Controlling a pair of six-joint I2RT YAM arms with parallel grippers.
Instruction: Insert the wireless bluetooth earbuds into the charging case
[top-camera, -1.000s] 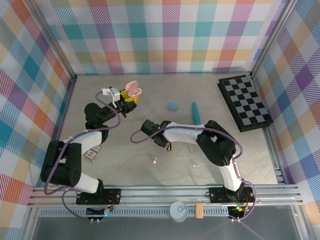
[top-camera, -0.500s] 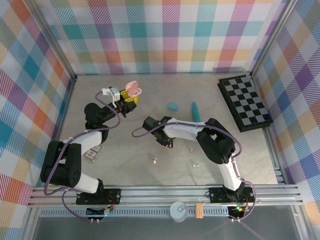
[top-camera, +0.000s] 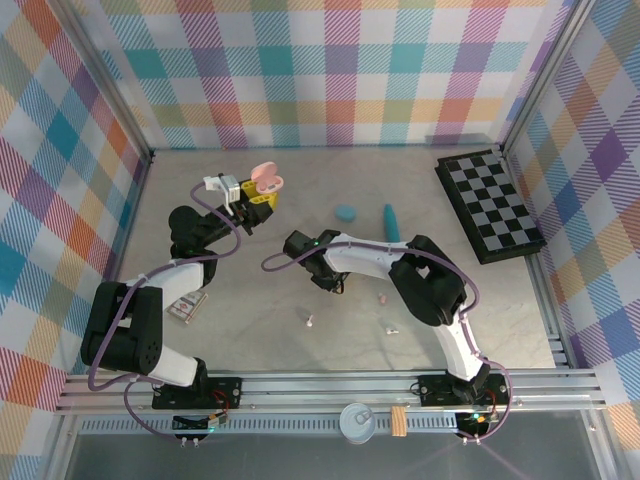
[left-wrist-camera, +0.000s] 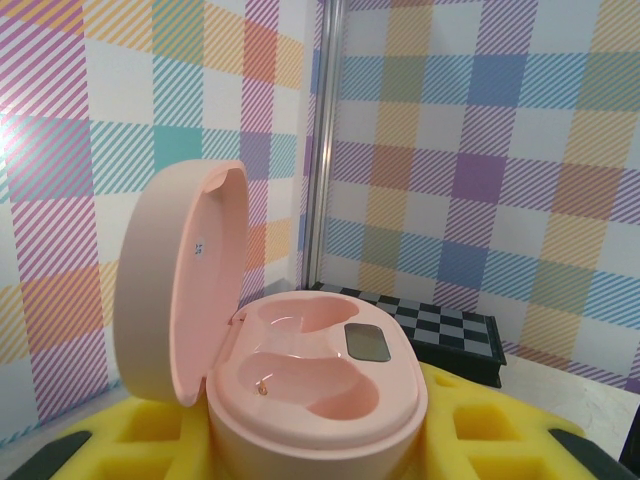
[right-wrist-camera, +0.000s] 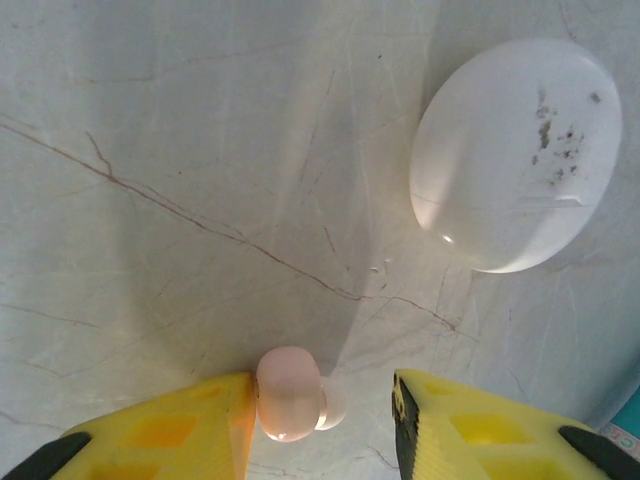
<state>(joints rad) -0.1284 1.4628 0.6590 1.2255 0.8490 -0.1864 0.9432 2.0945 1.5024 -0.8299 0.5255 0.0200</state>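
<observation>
My left gripper (left-wrist-camera: 315, 445) is shut on the pale pink charging case (left-wrist-camera: 315, 370), yellow fingers (left-wrist-camera: 480, 430) on both sides. Its lid (left-wrist-camera: 185, 290) stands open and both sockets are empty. From above, the case (top-camera: 265, 180) is held at the back left. My right gripper (right-wrist-camera: 325, 410) points down at the table, open around a pink earbud (right-wrist-camera: 290, 393). The earbud touches the left finger (right-wrist-camera: 160, 435), with a gap to the right finger (right-wrist-camera: 460, 420). Loose on the table lie another pink earbud (top-camera: 381, 298) and two white ones (top-camera: 309, 320) (top-camera: 388, 328).
A closed white oval case (right-wrist-camera: 515, 155) lies just beyond the right gripper. A blue case (top-camera: 345, 212) and a teal stick (top-camera: 390, 222) lie mid-table. A checkerboard (top-camera: 490, 205) sits at the back right, and a small box (top-camera: 187, 305) by the left arm.
The right wrist has shifted slightly toward the far side. The left arm and the pink case have not moved.
</observation>
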